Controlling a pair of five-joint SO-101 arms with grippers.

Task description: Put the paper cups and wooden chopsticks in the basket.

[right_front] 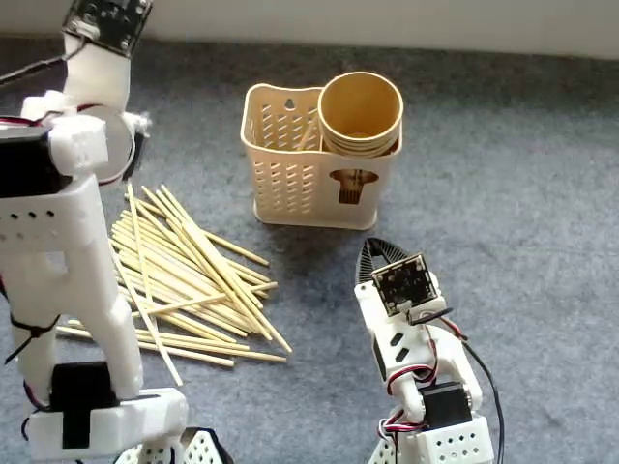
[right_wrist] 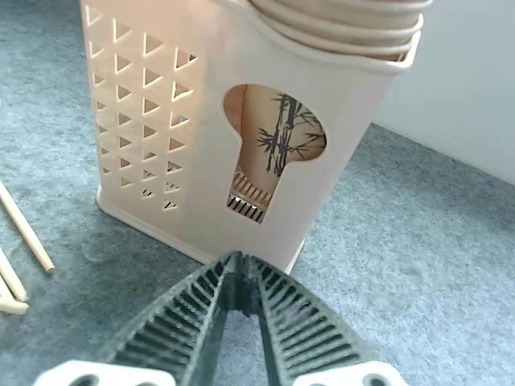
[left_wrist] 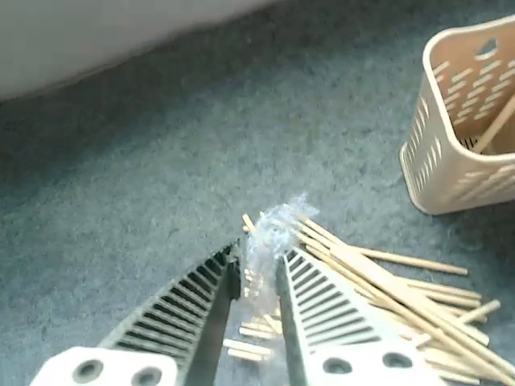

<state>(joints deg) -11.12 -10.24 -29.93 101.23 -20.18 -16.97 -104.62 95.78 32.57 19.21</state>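
Note:
A cream plastic basket [right_front: 290, 184] stands at the back middle of the grey mat. A stack of paper cups [right_front: 360, 111] sits in its right half, and a few chopsticks [right_front: 309, 130] lean inside beside them. Several loose wooden chopsticks [right_front: 184, 280] lie in a pile to the left of the basket. My left gripper [left_wrist: 259, 261] hovers above the far end of the chopstick pile [left_wrist: 386, 281], its tips pinching a crumpled clear plastic scrap [left_wrist: 273, 229]. My right gripper [right_front: 379, 253] is shut and empty, low in front of the basket [right_wrist: 161, 121], pointing at its keyhole cut-out under the cups [right_wrist: 338, 24].
The white body of the left arm [right_front: 58, 242] rises along the left side, beside the pile. A pale wall [left_wrist: 96, 32] runs behind the mat. Bare grey mat [right_front: 522, 213] lies to the right of the basket.

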